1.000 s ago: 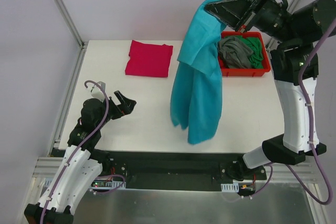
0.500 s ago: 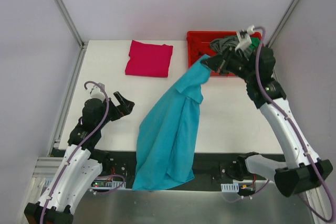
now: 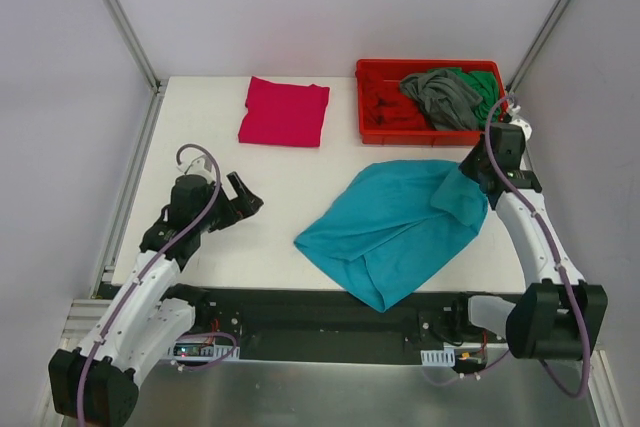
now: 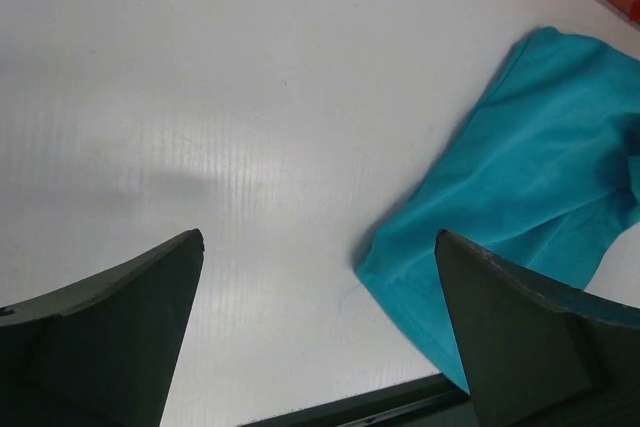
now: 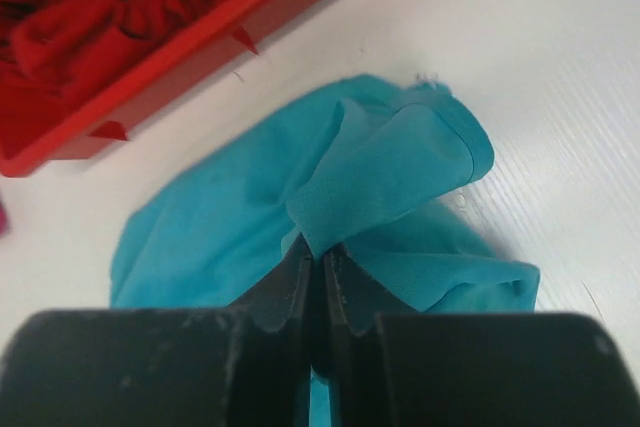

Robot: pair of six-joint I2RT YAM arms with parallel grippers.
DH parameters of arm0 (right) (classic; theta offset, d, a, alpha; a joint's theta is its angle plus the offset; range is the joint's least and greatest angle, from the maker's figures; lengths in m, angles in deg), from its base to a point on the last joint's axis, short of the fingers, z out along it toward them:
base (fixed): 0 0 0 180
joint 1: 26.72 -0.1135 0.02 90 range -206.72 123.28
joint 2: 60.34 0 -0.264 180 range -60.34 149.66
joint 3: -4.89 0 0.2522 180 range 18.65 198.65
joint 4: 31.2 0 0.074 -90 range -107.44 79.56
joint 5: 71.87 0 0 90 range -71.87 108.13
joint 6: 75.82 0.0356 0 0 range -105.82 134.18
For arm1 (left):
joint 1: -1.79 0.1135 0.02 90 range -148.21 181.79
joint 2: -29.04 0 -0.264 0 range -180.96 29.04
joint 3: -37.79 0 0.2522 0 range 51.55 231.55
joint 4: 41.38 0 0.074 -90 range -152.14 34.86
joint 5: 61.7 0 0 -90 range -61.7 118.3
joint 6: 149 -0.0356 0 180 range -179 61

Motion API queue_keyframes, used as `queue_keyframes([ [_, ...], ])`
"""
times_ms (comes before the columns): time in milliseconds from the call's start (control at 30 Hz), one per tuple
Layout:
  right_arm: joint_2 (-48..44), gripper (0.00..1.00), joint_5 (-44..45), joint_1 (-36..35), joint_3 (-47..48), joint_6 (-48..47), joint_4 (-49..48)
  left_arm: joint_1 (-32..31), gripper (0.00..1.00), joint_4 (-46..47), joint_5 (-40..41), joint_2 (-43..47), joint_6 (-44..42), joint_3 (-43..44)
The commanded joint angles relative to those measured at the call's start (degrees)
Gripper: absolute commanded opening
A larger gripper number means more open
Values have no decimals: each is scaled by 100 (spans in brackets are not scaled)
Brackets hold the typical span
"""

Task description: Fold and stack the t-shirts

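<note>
- Teal shirt (image 3: 390, 227) lying crumpled on the table (image 3: 220, 157) near the front edge, ready for flattening.
- Right gripper (image 5: 318, 252) pinched tight on a fold at its right edge, probably to tug the cloth flat.
- Left gripper (image 4: 318, 237) spread wide and empty, aimed at the shirt's left corner.
- Pink shirt (image 3: 285, 112) folded at back left, likely the stack's base.
- Other shirts (image 3: 440, 95) waiting in the red tray (image 3: 430, 137).

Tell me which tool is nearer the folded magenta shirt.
Left. The left tool is open, just nearside of the magenta shirt; the right tool is much farther off, shut on the teal shirt.
</note>
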Motion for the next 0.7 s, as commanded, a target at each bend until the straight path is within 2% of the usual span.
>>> queue_keyframes([
  [0,395,8,421,121,-82,-181,202,-41,99,190,-721,-343,-102,226],
  [133,493,13,781,209,-240,-242,202,-129,99,567,-1503,-869,-68,86],
  [233,440,14,817,280,-328,-348,210,-401,99,971,-1663,-1326,125,6],
  [367,344,17,834,403,-477,-374,219,-1006,97,1393,-1654,-2091,179,269],
  [467,326,18,790,482,-530,-471,254,-1376,88,1456,-1541,-2750,100,612],
  [667,203,19,1150,623,-583,-445,465,-1851,80,1421,-1277,-3832,-85,1017],
])
